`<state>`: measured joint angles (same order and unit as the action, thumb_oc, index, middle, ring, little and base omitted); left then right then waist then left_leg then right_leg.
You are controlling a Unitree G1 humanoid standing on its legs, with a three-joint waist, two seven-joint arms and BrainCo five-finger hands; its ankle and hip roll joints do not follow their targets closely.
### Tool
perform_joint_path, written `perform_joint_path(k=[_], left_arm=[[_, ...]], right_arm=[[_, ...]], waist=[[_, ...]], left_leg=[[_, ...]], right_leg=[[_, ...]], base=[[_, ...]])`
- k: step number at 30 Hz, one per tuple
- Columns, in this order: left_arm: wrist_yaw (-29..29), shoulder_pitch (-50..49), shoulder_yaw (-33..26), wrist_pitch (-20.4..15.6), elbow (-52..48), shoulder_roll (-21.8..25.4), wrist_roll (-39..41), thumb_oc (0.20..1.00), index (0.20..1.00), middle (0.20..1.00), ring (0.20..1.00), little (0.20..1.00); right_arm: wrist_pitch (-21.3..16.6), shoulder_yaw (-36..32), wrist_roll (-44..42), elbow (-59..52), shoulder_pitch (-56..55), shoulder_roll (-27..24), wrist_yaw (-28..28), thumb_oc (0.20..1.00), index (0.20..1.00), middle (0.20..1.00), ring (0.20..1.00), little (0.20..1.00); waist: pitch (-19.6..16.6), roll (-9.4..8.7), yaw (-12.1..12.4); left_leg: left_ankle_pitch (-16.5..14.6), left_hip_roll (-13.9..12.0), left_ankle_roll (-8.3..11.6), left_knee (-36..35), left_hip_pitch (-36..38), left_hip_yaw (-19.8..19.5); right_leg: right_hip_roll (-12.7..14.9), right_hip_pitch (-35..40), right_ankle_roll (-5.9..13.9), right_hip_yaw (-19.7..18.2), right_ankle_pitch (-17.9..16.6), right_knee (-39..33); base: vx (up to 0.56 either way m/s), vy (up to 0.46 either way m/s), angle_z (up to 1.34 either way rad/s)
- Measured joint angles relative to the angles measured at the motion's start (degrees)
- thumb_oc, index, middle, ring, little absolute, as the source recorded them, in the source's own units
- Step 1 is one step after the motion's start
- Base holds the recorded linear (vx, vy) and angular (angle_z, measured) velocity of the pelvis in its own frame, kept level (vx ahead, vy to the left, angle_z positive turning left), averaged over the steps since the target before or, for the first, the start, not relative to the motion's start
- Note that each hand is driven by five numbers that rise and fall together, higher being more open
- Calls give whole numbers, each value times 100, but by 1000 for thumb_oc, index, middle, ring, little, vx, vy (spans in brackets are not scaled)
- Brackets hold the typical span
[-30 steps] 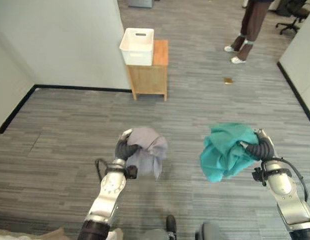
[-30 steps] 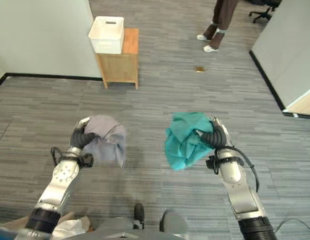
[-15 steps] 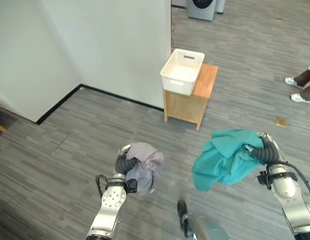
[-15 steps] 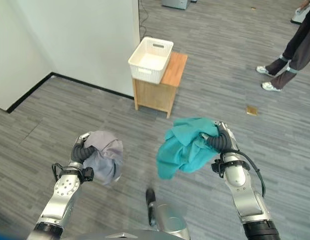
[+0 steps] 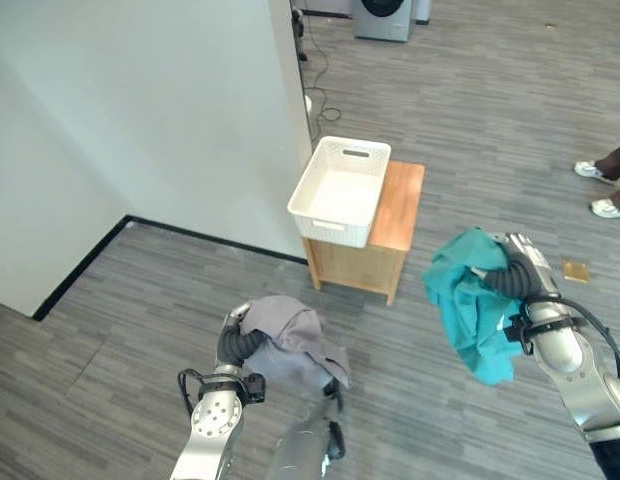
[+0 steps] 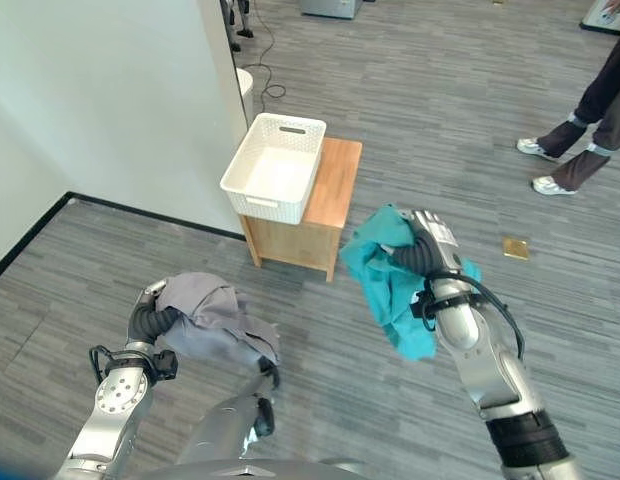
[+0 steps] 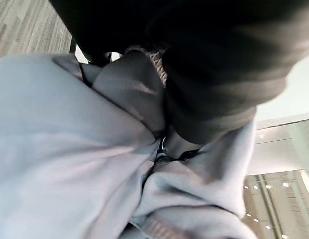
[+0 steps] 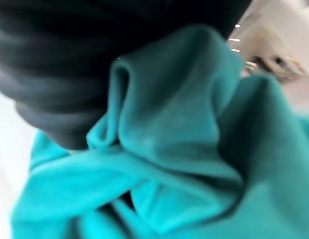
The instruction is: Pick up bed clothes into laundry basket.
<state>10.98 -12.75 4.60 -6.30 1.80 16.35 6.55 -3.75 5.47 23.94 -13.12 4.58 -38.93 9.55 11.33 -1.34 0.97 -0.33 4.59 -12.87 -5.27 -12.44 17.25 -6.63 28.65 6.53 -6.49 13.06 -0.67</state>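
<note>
My left hand (image 5: 233, 345) is shut on a bundled grey cloth (image 5: 290, 340) held low over the floor; the same grey cloth (image 7: 70, 149) bunches against its dark cover in the left wrist view. My right hand (image 5: 515, 272) is shut on a teal cloth (image 5: 470, 300) that hangs from its grip, and the teal cloth (image 8: 164, 164) shows close up in the right wrist view. The white laundry basket (image 5: 340, 190) stands empty on a small wooden table (image 5: 400, 200) ahead, between the two hands and nearer the right one.
A pale wall (image 5: 140, 110) with a dark baseboard runs along the left, its corner just behind the basket. A person's shoes and legs (image 6: 590, 120) stand at the far right. A small tan scrap (image 6: 516, 248) lies on the grey floor near my right arm.
The view has shifted; the basket and table now appear nearer and more central. The teal cloth hangs lower from my right hand. Both hands keep their cloths.
</note>
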Motion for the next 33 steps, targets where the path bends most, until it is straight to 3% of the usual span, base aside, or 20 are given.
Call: perform_joint_path(k=[1,2,3,4,5,6,8,10,11,13,14,15,16,17,18,19,20,22,25,33], left_arm=[[16,38,14,32,34,22,4,200,200,200,200,200],[54,27,77,30,36,2,5,200,200,200,200,200],[45,55,160,29,41,8,4,200,200,200,200,200],[39,141,192,24,36,30,5,200,200,200,200,200],[58,302,206,21,110,85,7,200,200,200,200,200],[39,581,248,29,283,128,6,200,200,200,200,200],[86,880,415,5,381,231,10,200,200,200,200,200],[122,1252,624,9,588,182,9,200,200,200,200,200],[118,1308,640,22,612,173,9,200,200,200,200,200],[120,1349,587,22,654,176,16,200,200,200,200,200],[113,1336,535,15,714,163,30,200,200,200,200,200],[111,1323,416,12,845,204,168,200,200,200,200,200],[101,1263,370,37,847,312,198,200,200,200,200,200],[91,1115,363,51,768,456,217,200,200,200,200,200],[74,859,307,55,652,654,231,200,200,200,200,200],[80,659,269,63,695,552,235,200,200,200,200,200],[101,291,209,57,650,462,368,200,200,200,200,200],[86,225,204,64,699,250,455,200,200,200,200,200],[-36,212,238,64,682,198,459,200,200,200,200,200],[-53,126,148,64,679,186,676,200,200,200,200,200]], right_arm=[[8,50,106,8,89,2,-4,200,200,200,200,200],[16,193,187,59,463,-56,-7,200,200,200,200,200],[-44,209,295,58,743,-49,32,200,200,200,200,200],[-29,198,350,-43,850,-52,139,200,200,200,200,200],[37,291,472,-29,992,-26,237,200,200,200,200,200],[111,429,553,-79,1031,-102,311,200,200,200,200,200],[89,431,736,-41,1119,-3,504,200,200,200,200,200],[197,406,773,-24,1368,63,671,200,200,200,200,200],[231,407,776,-17,1475,63,695,200,200,200,200,200],[277,431,777,62,1702,55,782,200,200,200,200,200],[306,452,777,68,1743,40,788,200,200,200,200,200],[301,507,777,94,1785,48,853,200,200,200,200,200],[331,538,775,119,1748,53,860,200,200,200,200,200],[385,562,774,163,1749,95,856,200,200,200,200,200],[395,621,774,277,1783,189,853,200,200,200,200,200],[373,627,779,333,1810,191,855,200,200,200,200,200],[385,673,775,357,1796,362,873,200,200,200,200,200],[357,704,776,561,1933,335,867,200,200,200,200,200],[421,884,758,1122,2147,304,860,200,200,200,200,200],[484,1159,710,1698,1986,440,616,200,200,200,200,200]], waist=[[-21,-166,67],[-17,-160,241],[-79,3,366],[-131,78,398],[-132,96,293],[-161,-8,120],[-197,-214,75],[-67,0,-84],[-25,54,-106],[52,125,-171],[69,153,-220],[81,137,-230],[99,0,-281],[82,-161,-322],[24,-524,-136],[24,-418,20],[-68,-423,53],[-156,-186,117],[-151,-223,124],[-145,-157,229]], left_leg=[[91,109,-124,106,179,-82],[98,120,-129,358,243,-106],[310,105,-221,459,273,-348],[511,90,42,553,322,-337],[564,66,390,602,411,-314],[673,64,482,453,738,-496],[545,185,463,223,1170,-858],[498,26,496,12,1526,-1345],[473,-4,541,3,1608,-1534],[419,-35,623,5,1832,-1925],[373,-52,694,11,1923,-2145],[191,-159,885,19,1991,-2443],[93,-112,959,33,2101,-2522],[-32,-33,1039,18,2305,-2547],[-153,214,1191,55,2558,-2465],[-434,189,1219,218,2704,-2346],[-612,-16,1366,416,2578,-2013],[-625,-275,1406,344,2502,-1757],[-437,-540,1493,134,2560,-1628],[-440,-553,1499,122,2606,-1660]], right_leg=[[238,-56,88,-67,231,521],[592,-160,13,37,436,811],[801,-436,18,34,597,1064],[875,-635,37,44,326,1137],[804,-957,116,128,30,1921],[820,-1390,186,478,-330,3159],[817,-2228,155,333,-286,4765],[689,-3276,-9,297,92,5236],[750,-3638,-92,330,226,4932],[975,-4072,-209,222,215,3235],[908,-4109,-148,-72,13,2247],[689,-4079,-133,-630,-528,652],[758,-4008,-93,-560,-993,181],[850,-3937,-224,-219,-1436,199],[1038,-3830,-366,-116,-2322,348],[952,-3738,-338,-96,-2451,565],[904,-3545,-283,-244,-2240,403],[777,-3294,-331,-91,-2340,-61],[656,-3052,-349,177,-2431,-546],[703,-2963,-397,369,-2453,-545]], base=[[381,77,-43],[246,34,-113],[275,30,-134],[270,9,-73],[242,-4,19],[299,-22,56],[284,-53,65],[259,-95,93],[235,-111,96],[236,-150,123],[247,-205,174],[155,-136,192],[139,-123,196],[73,-89,128],[138,-154,62],[157,-162,25],[159,-102,32],[97,-63,32],[94,-89,28],[52,-31,6]])
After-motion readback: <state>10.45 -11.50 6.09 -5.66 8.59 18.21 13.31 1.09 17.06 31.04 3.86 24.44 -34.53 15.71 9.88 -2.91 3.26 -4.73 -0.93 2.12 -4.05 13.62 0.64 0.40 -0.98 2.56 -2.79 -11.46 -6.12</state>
